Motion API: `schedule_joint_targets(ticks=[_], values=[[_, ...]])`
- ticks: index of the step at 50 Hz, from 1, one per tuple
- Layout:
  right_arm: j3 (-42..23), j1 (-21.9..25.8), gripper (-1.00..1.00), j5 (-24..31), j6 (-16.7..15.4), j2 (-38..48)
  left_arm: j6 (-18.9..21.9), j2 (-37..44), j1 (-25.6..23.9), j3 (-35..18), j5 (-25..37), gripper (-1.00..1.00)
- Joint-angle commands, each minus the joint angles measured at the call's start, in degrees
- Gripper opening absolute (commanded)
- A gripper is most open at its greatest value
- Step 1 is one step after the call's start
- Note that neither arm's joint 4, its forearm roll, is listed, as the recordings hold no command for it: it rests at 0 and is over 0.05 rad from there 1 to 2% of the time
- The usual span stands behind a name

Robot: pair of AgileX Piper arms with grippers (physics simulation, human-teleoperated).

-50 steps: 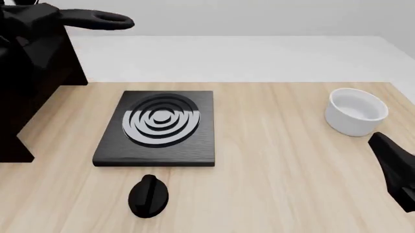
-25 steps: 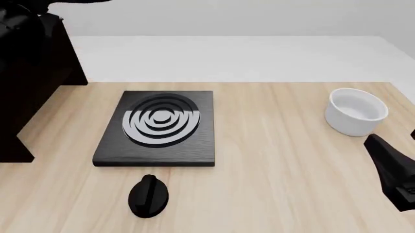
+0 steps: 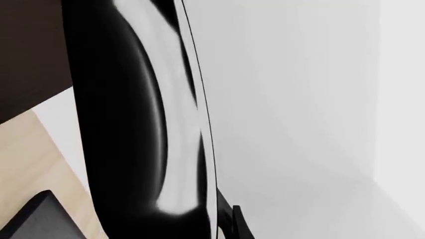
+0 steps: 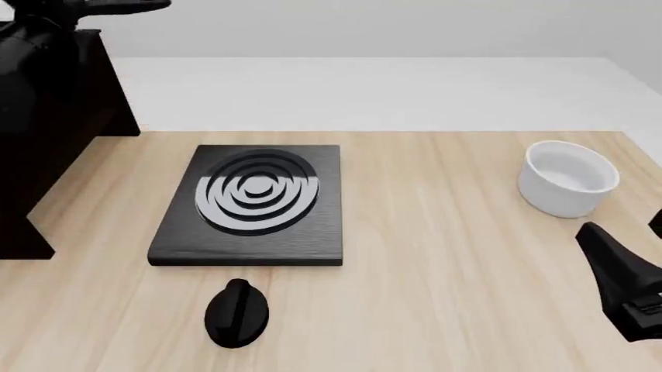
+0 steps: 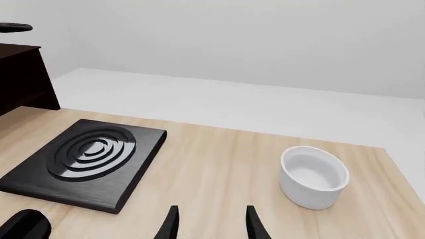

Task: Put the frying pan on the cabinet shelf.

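Observation:
The frying pan shows in the front view only as its black body, seen nearly edge-on, sticking out to the right above the cabinet [image 4: 52,155] at the far left. In the left wrist view its glossy black body with the thin rim [image 3: 133,124] fills the picture at very close range. My left gripper [image 4: 31,31] is a black mass over the cabinet top and holds the pan in the air; its fingers are hidden. The cabinet shelf cannot be told apart in the dark wood. My right gripper [image 5: 211,215] hangs open and empty over the table's near right part.
A flat black stove plate [image 4: 248,205] with grey rings lies left of centre on the wooden table [image 4: 435,256]. A black knob [image 4: 237,312] sits in front of it. A white bowl [image 4: 568,177] stands at the right, just beyond my right arm [image 4: 621,287].
The pan body has moved left and upward, from beside the cabinet top to above it. The right arm has drifted slightly down and left.

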Motion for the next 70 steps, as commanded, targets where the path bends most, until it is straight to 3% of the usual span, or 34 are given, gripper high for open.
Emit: schedule_joint_targets(ticks=[1,10,12,15,23,28,50,70], values=[[0.39,-0.49,1.0,0.32,0.04,-0.54,-0.15,3.29,3.01,-2.0,-2.59,-1.0],[-0.76,-0.26,1.0,1.69,0.39,-0.6,-1.12,5.64,5.46,-3.33,-3.06,-1.0],[-1.07,-0.25,1.0,2.01,0.49,-0.53,-3.35,6.12,5.58,-2.14,-5.6,-1.0],[-1.61,-0.26,1.0,2.66,0.49,-0.57,-1.41,6.03,5.99,-2.58,-4.29,-1.0],[-1.86,-0.58,1.0,2.95,1.59,-0.77,-2.94,8.79,7.7,-0.43,-8.53,-1.0],[-1.98,0.07,1.0,1.95,-0.45,0.35,-2.69,9.19,7.67,0.05,-9.27,-1.0],[-2.33,-0.13,1.0,2.09,0.55,0.6,-4.95,11.29,10.09,3.54,-14.82,-1.0],[-2.28,-0.31,1.0,2.36,0.87,0.27,-4.1,13.75,10.69,6.93,-18.77,-1.0]])
